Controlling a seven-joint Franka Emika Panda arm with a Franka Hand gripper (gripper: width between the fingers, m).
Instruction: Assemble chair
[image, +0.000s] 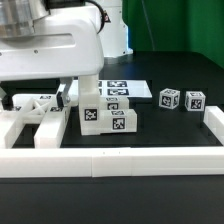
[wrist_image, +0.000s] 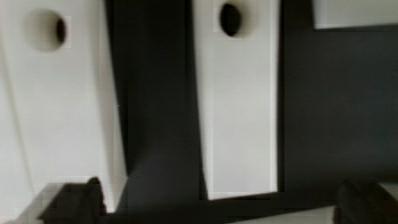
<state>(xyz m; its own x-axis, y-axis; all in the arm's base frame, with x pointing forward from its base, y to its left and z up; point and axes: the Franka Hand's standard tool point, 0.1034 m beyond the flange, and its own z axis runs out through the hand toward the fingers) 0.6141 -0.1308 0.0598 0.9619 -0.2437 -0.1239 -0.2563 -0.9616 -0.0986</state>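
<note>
Gripper (wrist_image: 222, 205) is seen with its jaws spread wide and nothing clamped between them; its dark fingertips (wrist_image: 80, 200) are poised above two chair parts. These are long white bars lying side by side and parallel, kept apart by a dark strip of table, each pierced by an oval hole near one end. One bar (wrist_image: 240, 100) is framed between the fingertips, while the other bar (wrist_image: 63, 110) is partly covered by one of them; whether either is touched cannot be told. In the exterior view, a blocky stack (image: 105, 115) of white chair parts bearing black-and-white tags is found at the middle of the table (image: 180, 130), near the wall. More white frame pieces (image: 30, 108) are set on the exterior view's left, under the arm (image: 50, 50), by which that side is largely hidden. Two small tagged cubes (image: 168, 98) (image: 193, 100) are placed just beside each other on the exterior view's right, well apart from the stack. Farther back, the marker board (image: 125, 88) is laid flat. Along the near edge, the low white wall (image: 120, 160) is run across the table.
</note>
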